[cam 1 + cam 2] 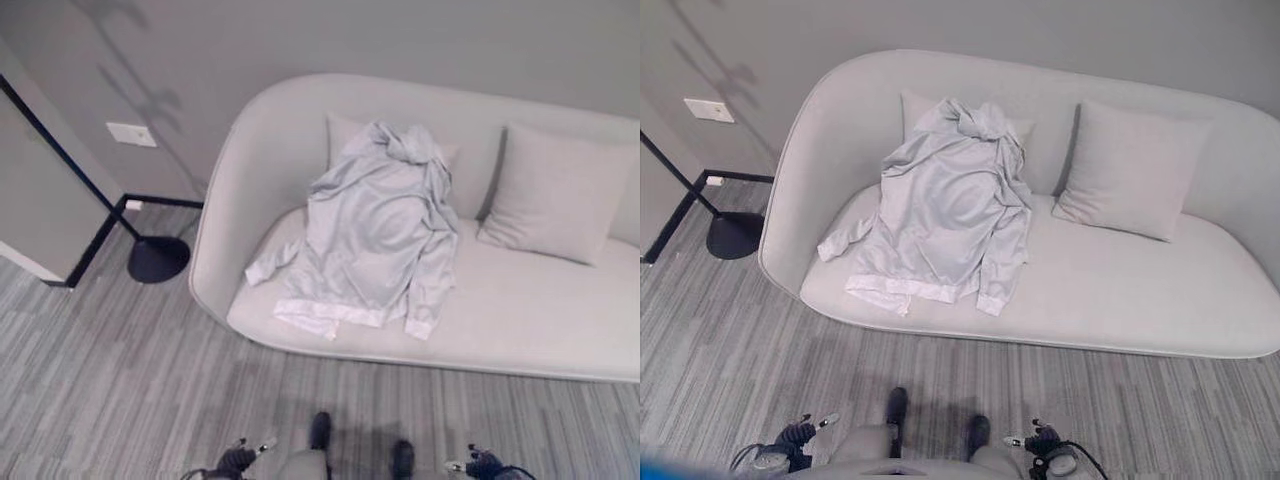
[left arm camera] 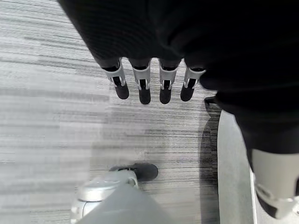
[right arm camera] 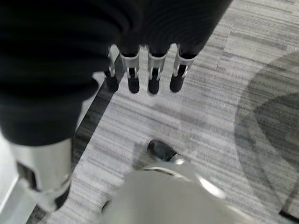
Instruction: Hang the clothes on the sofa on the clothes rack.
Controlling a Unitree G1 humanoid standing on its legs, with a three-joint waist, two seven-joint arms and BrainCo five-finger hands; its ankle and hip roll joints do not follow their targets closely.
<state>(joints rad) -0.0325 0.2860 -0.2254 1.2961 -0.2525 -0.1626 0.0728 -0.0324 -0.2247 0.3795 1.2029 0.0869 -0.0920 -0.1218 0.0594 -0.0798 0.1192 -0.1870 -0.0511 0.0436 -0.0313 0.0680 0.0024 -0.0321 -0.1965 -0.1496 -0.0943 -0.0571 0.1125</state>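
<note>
A pale grey-blue garment (image 1: 375, 235) lies on an off-white sofa (image 1: 520, 310) with matching light cushions (image 1: 555, 195). The floor (image 1: 110, 390) is carpet streaked in grey and white stripes, the wall (image 1: 300, 35) plain grey. The clothes rack (image 1: 150, 255) is black.

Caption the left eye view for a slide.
Pale grey hooded garment draped over a sofa beside two cushions, both hands low and empty, a black floor stand at the sofa's end.
</note>
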